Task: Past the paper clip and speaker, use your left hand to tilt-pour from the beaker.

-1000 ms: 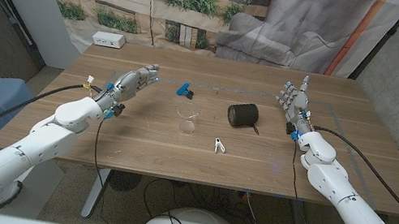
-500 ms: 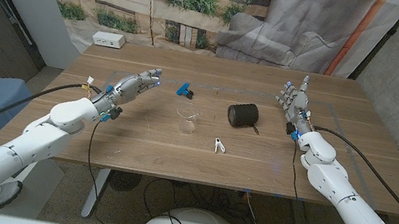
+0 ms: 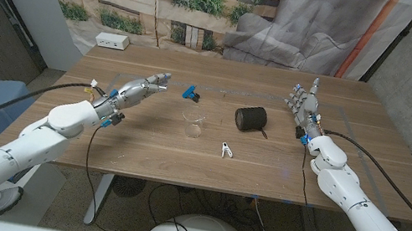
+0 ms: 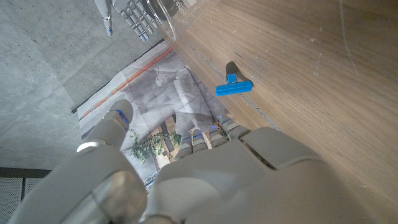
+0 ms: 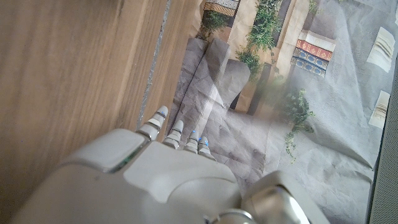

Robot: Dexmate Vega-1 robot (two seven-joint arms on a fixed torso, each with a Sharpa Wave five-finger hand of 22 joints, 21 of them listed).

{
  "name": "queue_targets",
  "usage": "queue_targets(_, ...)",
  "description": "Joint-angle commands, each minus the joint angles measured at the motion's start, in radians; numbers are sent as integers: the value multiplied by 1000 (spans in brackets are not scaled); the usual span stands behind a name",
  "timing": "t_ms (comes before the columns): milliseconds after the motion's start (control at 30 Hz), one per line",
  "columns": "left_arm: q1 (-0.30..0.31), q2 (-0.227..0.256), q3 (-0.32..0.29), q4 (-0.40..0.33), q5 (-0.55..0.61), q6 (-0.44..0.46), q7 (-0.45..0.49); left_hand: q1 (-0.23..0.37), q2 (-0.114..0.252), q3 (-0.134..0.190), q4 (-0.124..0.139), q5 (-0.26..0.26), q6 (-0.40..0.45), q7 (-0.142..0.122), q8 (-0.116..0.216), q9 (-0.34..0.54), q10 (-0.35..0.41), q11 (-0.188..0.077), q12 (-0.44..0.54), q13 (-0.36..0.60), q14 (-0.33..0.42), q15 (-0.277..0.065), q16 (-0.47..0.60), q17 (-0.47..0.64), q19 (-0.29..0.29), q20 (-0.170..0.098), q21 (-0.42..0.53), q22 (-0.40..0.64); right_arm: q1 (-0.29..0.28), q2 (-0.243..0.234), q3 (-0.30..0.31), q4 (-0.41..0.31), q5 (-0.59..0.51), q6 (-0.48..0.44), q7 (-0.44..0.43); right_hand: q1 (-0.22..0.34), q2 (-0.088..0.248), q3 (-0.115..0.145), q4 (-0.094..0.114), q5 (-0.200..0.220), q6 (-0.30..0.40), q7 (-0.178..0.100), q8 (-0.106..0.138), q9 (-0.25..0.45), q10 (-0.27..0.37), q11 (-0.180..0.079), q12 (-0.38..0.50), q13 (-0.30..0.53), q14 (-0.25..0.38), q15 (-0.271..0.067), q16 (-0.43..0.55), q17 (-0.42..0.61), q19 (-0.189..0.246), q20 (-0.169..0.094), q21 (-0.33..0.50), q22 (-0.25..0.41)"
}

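Left hand: my left hand [image 3: 139, 88] hangs over the table at about ten o'clock from the beaker, fingers stretched out and slightly apart, holding nothing. From the head view it points toward the blue clip.
Left hand, wrist view: I see the back of my left hand [image 4: 205, 168] with the fingertips [image 4: 122, 117] reaching past the far edge of the table; nothing lies between them.
Right hand: my right hand [image 3: 304, 105] stands upright near the right side of the table, fingers spread, empty. Its wrist view shows its back [image 5: 155, 180] and the fingertips reaching past the table edge.
Beaker: the clear glass beaker [image 3: 193, 123] stands upright near the middle of the table [image 3: 140, 151], apart from both hands. The head view shows all of it; the left wrist view catches only a curved piece of its rim [image 4: 166, 15] at the frame edge.
Blue clip: the blue clip [image 3: 190, 92] lies at roughly twelve o'clock from the beaker, just beyond it. The left wrist view shows it sharply [image 4: 234, 87], with a dark stub on one side.
Paper clip: a small white clip [image 3: 225, 149] lies at about four o'clock from the beaker.
Speaker: the black round speaker [image 3: 251, 118] lies on its side at about two o'clock from the beaker.
White box: a white box [image 3: 111, 41] sits at the table's far left corner.
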Motion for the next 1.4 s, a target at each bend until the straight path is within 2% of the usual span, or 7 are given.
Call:
queue_targets(33, -1, 34, 25, -9, 64, -53, -37, 24, -4, 14, 1, -6, -23, -1, 1, 4, -16, -5, -4, 3, -19, 1, 1, 5, -19, -80, 0, 1, 0, 0, 0, 0, 0, 0, 0, 3, 87, -7, 0, 6, -7, -3, 5, 1, -9, 3, 6, 4, -5, -20, 3, 6, 1, 6, 7, 4)
queue_targets(167, -27, 36, 41, 14, 126, -101, -44, 35, -9, 17, 1, -10, -39, -2, -2, 4, -27, -5, -5, 3, -28, 0, 1, 5, -22, -80, 2, 1, 0, 0, 0, 1, 0, 0, 0, 3, 87, -7, 0, 6, -7, -3, 5, 1, -9, 3, 6, 4, -5, -20, 3, 6, 1, 6, 7, 4)
queue_targets(467, -78, 35, 88, 29, 148, -107, -110, 77, -32, 28, 2, -22, -101, 12, -7, 4, -73, 13, -5, 4, -74, 8, 0, 6, -68, -75, 0, 2, 0, 0, 0, 1, 0, 0, 0, 3, 87, -7, 0, 6, -7, -3, 5, 1, -9, 3, 6, 4, -5, -20, 3, 6, 1, 6, 7, 4)
queue_targets(800, -155, -2, 143, 92, 187, -137, -167, 101, -45, 33, 3, -26, -120, 24, -1, 5, -83, 15, -1, 4, -76, 8, 5, 6, -117, -52, -5, 2, 0, 0, 0, 0, 0, 0, 0, 3, 87, -7, 0, 6, -7, -3, 5, 1, -9, 3, 6, 4, -5, -20, 3, 6, 1, 6, 7, 4)
queue_targets(1000, -205, -35, 179, 145, 212, -158, -197, 111, -51, 35, 3, -26, -116, 32, 5, 5, -79, 18, 3, 4, -67, 4, 10, 6, -138, -48, -5, 2, 0, 0, 0, 0, 0, 0, 0, 3, 87, -7, 0, 6, -7, -3, 5, 1, -9, 3, 6, 4, -5, -20, 3, 6, 1, 6, 7, 4)
queue_targets(1267, -253, -72, 210, 210, 228, -176, -215, 133, -67, 37, 4, -27, -99, 42, 18, 6, -64, 15, 11, 4, -51, 1, 15, 6, -178, -19, -2, 3, 0, 0, 0, 0, 0, 0, 0, 3, 87, -7, 0, 6, -7, -3, 5, 1, -9, 3, 6, 4, -5, -20, 3, 6, 1, 6, 7, 4)
queue_targets(1400, -274, -93, 225, 248, 231, -177, -222, 142, -74, 37, 4, -27, -90, 46, 23, 6, -47, 23, 17, 5, -42, 1, 17, 7, -189, -14, 0, 3, 0, 0, 0, 0, 0, 0, 0, 3, 87, -7, 0, 6, -7, -3, 5, 1, -9, 3, 6, 4, -5, -20, 3, 6, 1, 6, 7, 4)
